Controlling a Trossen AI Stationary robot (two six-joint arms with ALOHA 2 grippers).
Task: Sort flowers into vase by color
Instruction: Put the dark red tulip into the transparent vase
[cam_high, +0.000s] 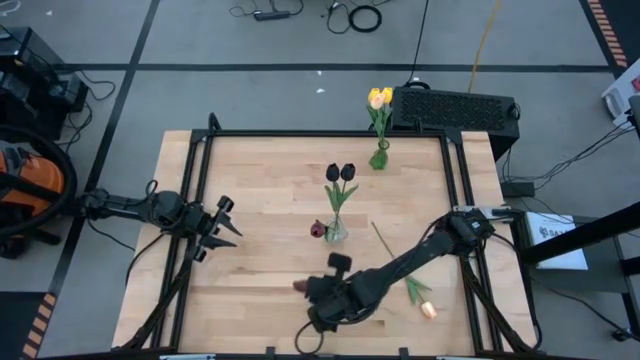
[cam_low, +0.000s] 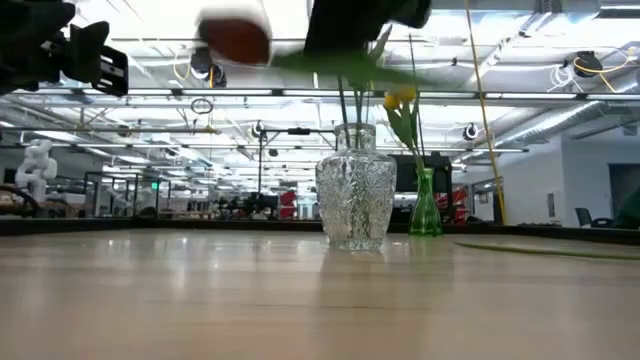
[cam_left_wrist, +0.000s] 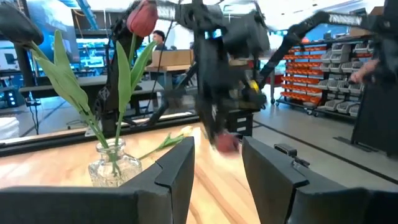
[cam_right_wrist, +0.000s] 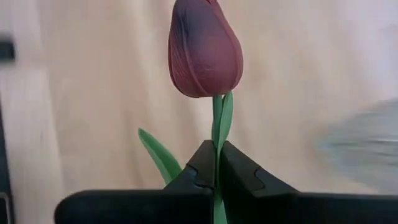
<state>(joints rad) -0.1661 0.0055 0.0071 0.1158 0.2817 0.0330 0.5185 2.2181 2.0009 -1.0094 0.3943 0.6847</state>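
High view: right gripper (cam_high: 303, 288) pinching maroon tulip (cam_right_wrist: 204, 50) at 6 o'clock; peach tulip (cam_high: 428, 308) unsorted on counter (cam_high: 260, 180); left gripper (cam_high: 228, 228) spread.

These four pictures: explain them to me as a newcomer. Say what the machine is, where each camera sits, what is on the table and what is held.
Two dark robot arms work at a wooden table. One camera looks straight down, one sits at tabletop height, and one rides on each wrist. On the table stand a clear glass vase with dark tulips and a green vase with yellow tulips. A peach tulip lies loose beside the right arm. The right end effector is shut on a maroon tulip, gripping its stem. The left end effector waits open on the left side.
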